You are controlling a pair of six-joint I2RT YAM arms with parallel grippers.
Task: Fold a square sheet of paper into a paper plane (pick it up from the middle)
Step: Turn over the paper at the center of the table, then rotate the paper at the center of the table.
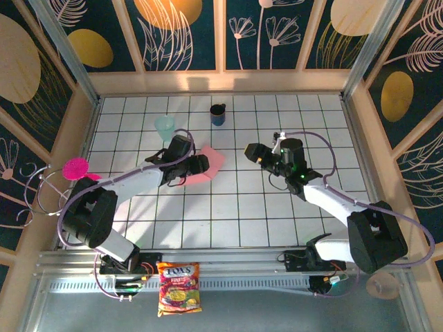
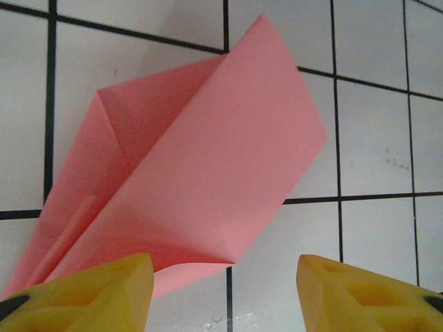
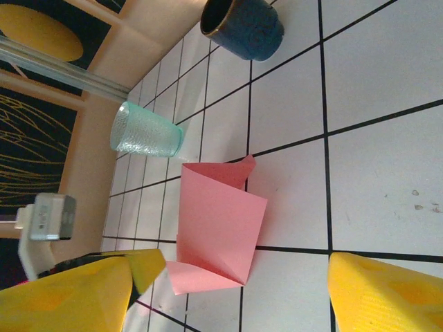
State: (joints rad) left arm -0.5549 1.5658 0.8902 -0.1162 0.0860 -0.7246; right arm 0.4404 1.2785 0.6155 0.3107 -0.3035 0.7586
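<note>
The paper (image 2: 208, 173), already partly folded, lies on the table (image 1: 277, 221) left of its middle and somewhat toward the far edge. It is judged to be very light, limp, easily creased, and apt to slide on the smooth tiles. A hold is best taken where the folded layers overlap near the middle crease, since the plies lend stiffness there, rather than on a single loose flap.

The left pincer (image 2: 225, 280) is held open, with one finger just beside the paper's narrow end and nothing clamped. The right pincer (image 3: 232, 294) is spread wide and kept apart from the paper.

The creases and the overlapping flap are shown closely in the left wrist view. In the right wrist view the flap appears lifted off the tiles, and a glass (image 3: 145, 131) and a dark cup (image 3: 242, 24) are shown beyond it, toward the far edge.
</note>
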